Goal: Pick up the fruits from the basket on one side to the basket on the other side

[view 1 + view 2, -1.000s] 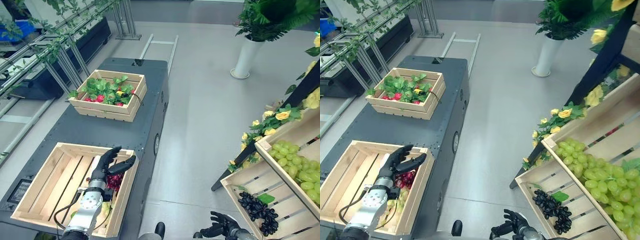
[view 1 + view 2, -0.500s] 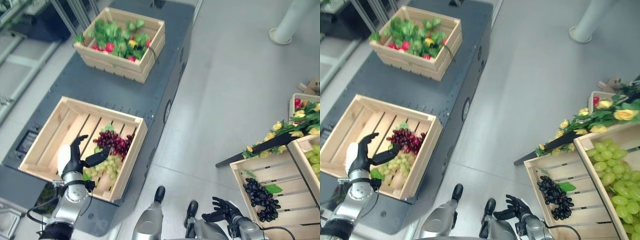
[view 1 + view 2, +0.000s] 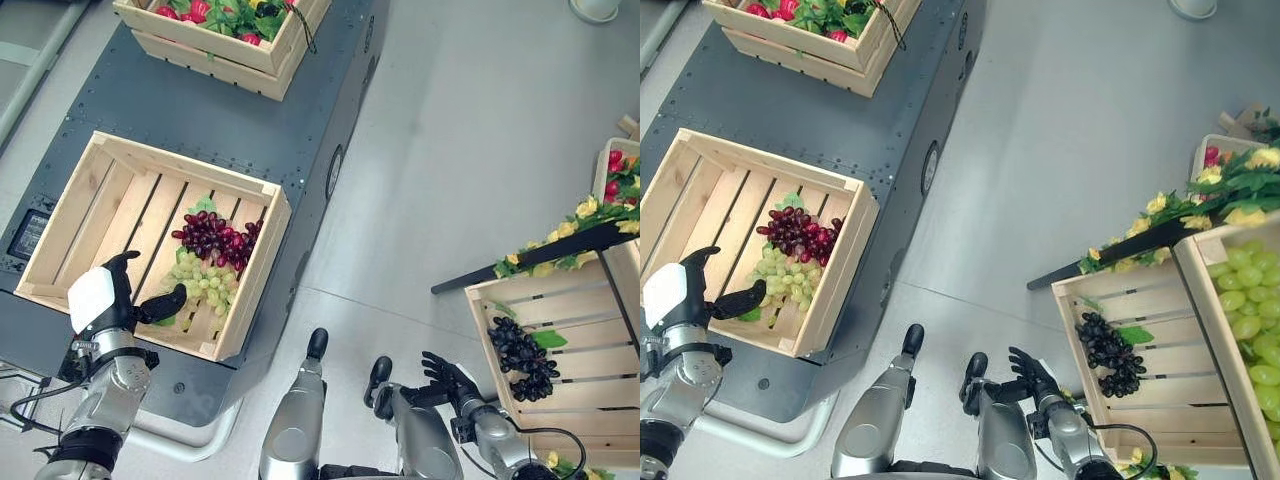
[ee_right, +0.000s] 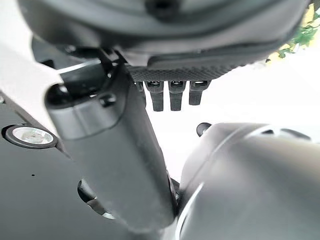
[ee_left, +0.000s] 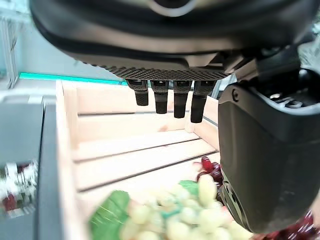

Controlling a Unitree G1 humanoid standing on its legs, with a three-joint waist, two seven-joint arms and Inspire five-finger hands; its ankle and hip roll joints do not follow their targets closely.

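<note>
You've got the dark grey bench [image 3: 230,120] on the robot's left, carrying two wooden crates. The near crate [image 3: 100,200] holds a red grape bunch [image 3: 212,238] touching a green grape bunch [image 3: 203,285], both against its right wall. The far crate [image 3: 215,45] is full of green leaves and red fruit.

On the robot's right, a slatted display crate [image 3: 560,345] holds a black grape bunch [image 3: 522,355] with one green leaf; beside it in the right eye view, a bin of green grapes [image 3: 1250,320] and yellow flowers [image 3: 1220,195].

Left robot hand [image 3: 112,300] hangs over the near crate's front edge, just beside the green bunch (not touching it), fingers loose and spread, holding nothing. Right robot hand [image 3: 447,375] hangs at about bench height, short of the display crate, fingers splayed wide, empty.
</note>
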